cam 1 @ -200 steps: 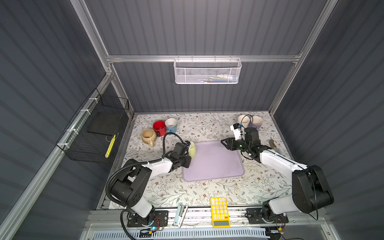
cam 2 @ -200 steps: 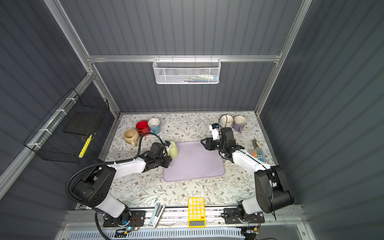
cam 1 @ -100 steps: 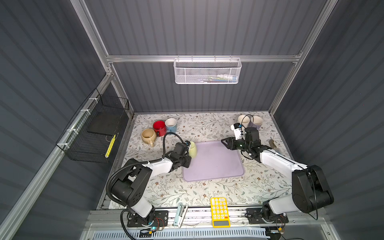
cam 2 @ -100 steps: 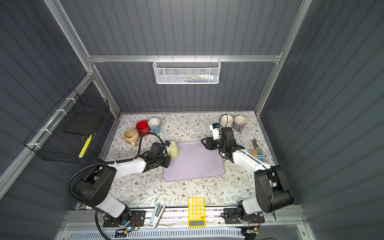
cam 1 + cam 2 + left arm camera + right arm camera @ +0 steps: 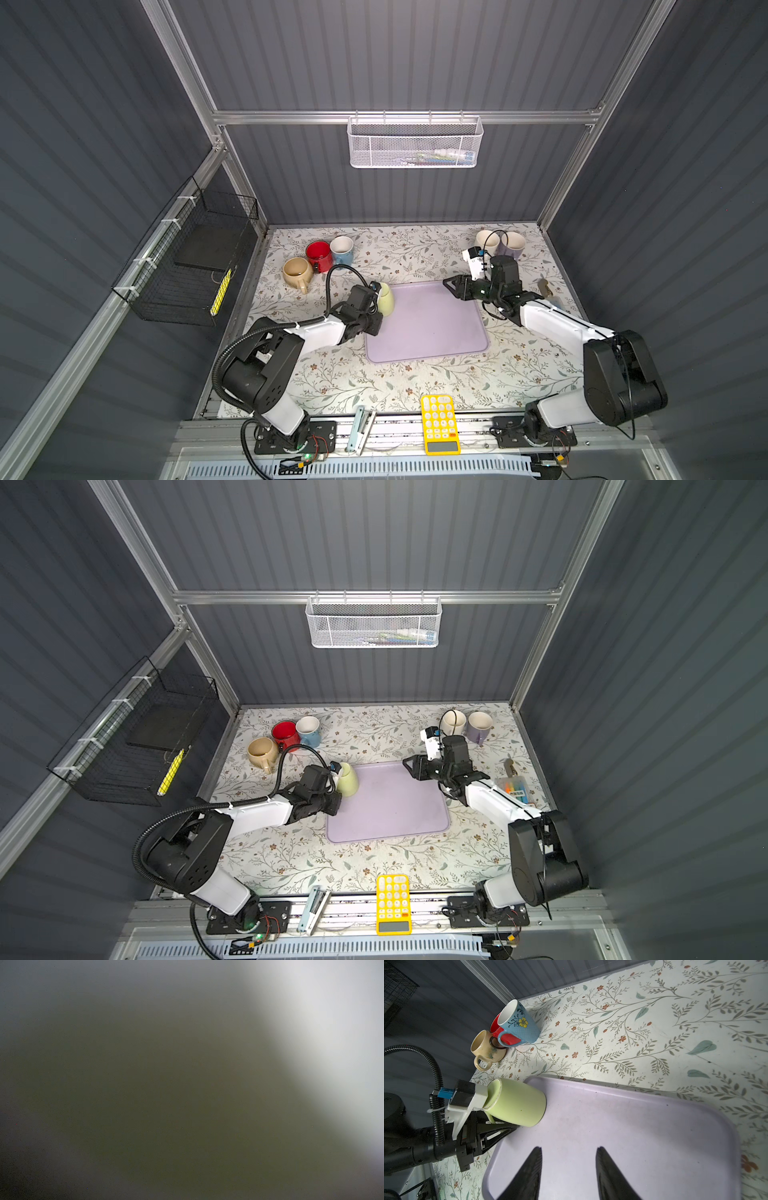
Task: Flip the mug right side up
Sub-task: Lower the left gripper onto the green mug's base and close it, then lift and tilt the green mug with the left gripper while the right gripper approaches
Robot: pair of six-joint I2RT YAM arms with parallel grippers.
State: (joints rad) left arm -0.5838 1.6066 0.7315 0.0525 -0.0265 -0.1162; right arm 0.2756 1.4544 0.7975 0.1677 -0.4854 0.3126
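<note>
Pale green mug (image 5: 385,298) (image 5: 348,782), plain glaze, no print. It's inverted and tilted: the recessed base (image 5: 493,1093) is raised and the mouth end is down, apparently touching the far-left corner of the lilac tray (image 5: 432,332). Handle mostly hidden.

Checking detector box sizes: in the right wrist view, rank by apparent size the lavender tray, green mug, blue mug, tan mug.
1. lavender tray
2. green mug, nearer the camera
3. blue mug
4. tan mug
</note>
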